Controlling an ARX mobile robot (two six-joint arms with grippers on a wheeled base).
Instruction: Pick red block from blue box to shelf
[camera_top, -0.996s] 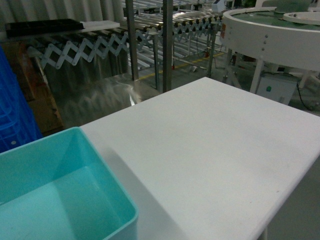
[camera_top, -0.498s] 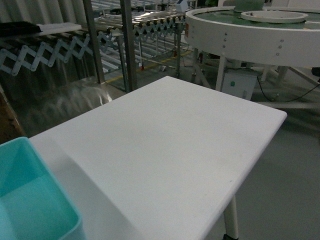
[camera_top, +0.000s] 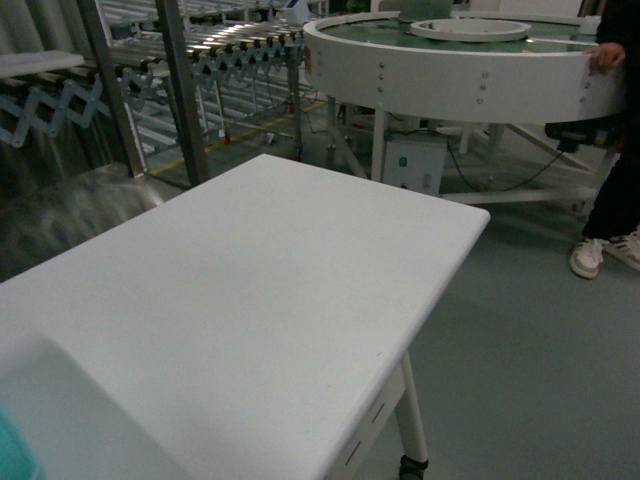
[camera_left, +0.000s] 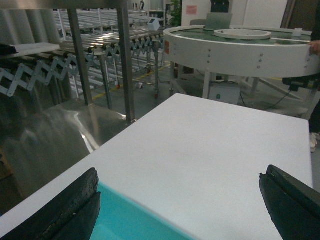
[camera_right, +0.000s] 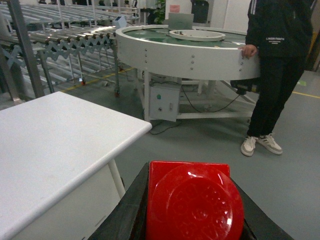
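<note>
Right wrist-mounted view: the right gripper (camera_right: 192, 220) is clamped on the red block (camera_right: 192, 202), carried past the white counter (camera_right: 55, 130) corner, above grey floor. A slip here would drop it to the floor. The left gripper (camera_left: 180, 210) hangs wide open, holding nothing, over the blue box (camera_left: 130, 225) edge.

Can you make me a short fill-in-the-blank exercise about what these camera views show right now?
1. The small glossy red block is gripped by the ____ gripper.
2. The left gripper hangs with its dark fingers spread ____ above the turquoise plastic box.
3. The box sits on a rectangular table whose top is ____ in colour.
4. A person in dark clothes rests a hand on the big ____ white conveyor table.

Missing words: right; open; white; round
</note>
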